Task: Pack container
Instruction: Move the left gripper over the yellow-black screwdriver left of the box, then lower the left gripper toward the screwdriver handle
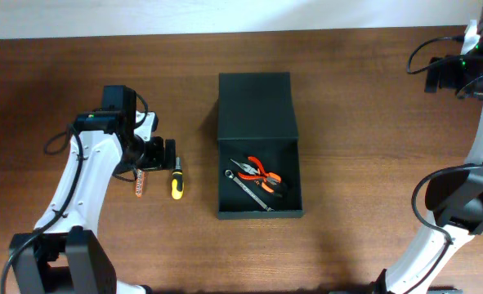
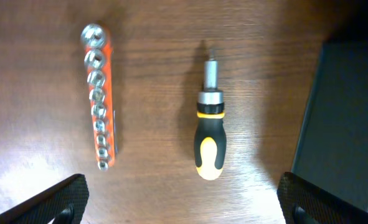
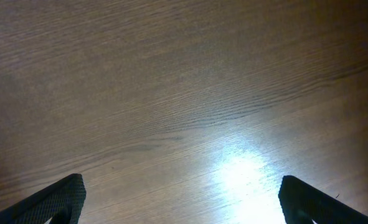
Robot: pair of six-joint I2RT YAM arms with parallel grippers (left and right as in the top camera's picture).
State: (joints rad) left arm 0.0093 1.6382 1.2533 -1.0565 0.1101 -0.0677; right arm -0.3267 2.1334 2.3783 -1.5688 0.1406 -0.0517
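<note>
The container (image 1: 260, 214) is a dark green-black box at the table's middle, with its flap lid (image 1: 256, 106) lying open behind it. Inside lie orange-handled pliers (image 1: 262, 172) and a silver wrench (image 1: 248, 189). A yellow-and-black screwdriver (image 1: 176, 182) and an orange socket rail (image 1: 140, 184) lie on the table left of the box. My left gripper (image 1: 166, 154) is open and empty above them. In the left wrist view the screwdriver (image 2: 210, 127) and the rail (image 2: 99, 99) lie ahead of the jaws (image 2: 184, 205), with the container's wall (image 2: 345, 124) at the right. My right gripper (image 1: 439, 75) is open and empty at the far right.
The right wrist view shows only bare brown wood between the open jaws (image 3: 180, 202). The table's far edge meets a pale wall at the top of the overhead view. The arm bases stand at the front left and front right.
</note>
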